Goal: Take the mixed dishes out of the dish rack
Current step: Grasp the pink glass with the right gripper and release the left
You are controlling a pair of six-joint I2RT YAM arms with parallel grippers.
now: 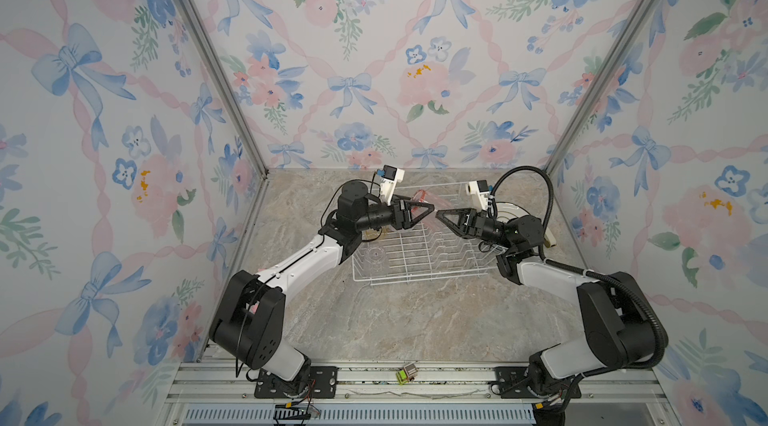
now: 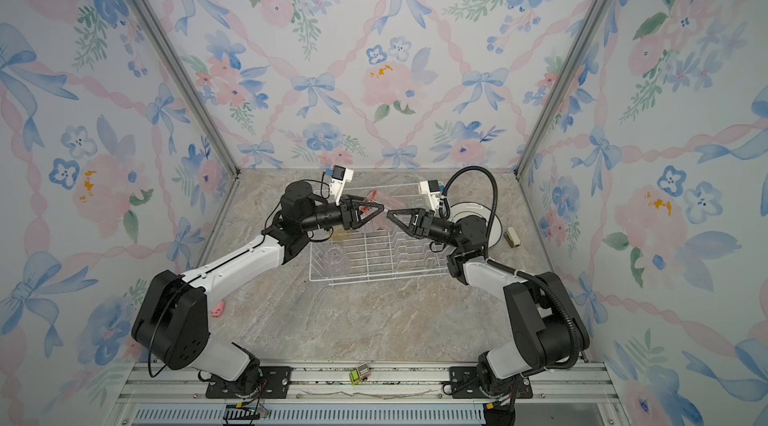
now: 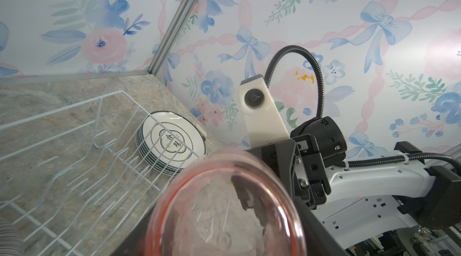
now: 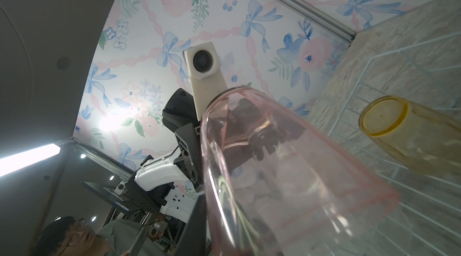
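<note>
White wire dish rack [image 1: 415, 262]: on surface, 12 o'clock half.
Stack of white dark-rimmed plates [image 3: 174, 140]: on surface outside rack, at rack's 2 o'clock.
Translucent pink tumbler [image 4: 287, 180]: airborne over rack's 12 o'clock edge, gripped from both sides.
Left pincer [image 1: 430, 210]: wide, clamped round base end.
Right pincer [image 1: 439, 215]: nearly closed, seemingly pinching wall at mouth.

Risks:
- Left lets go before thin pinch bites: tumbler pivots, drops onto translucent yellow tumbler [image 4: 399, 130] in rack.
- Opposed pulls: slick plastic slips.

Views:
- Right wrist view shows yellow tumbler, barely seen from above.
- Left wrist view shows plates, half hidden behind right arm from above.
</note>
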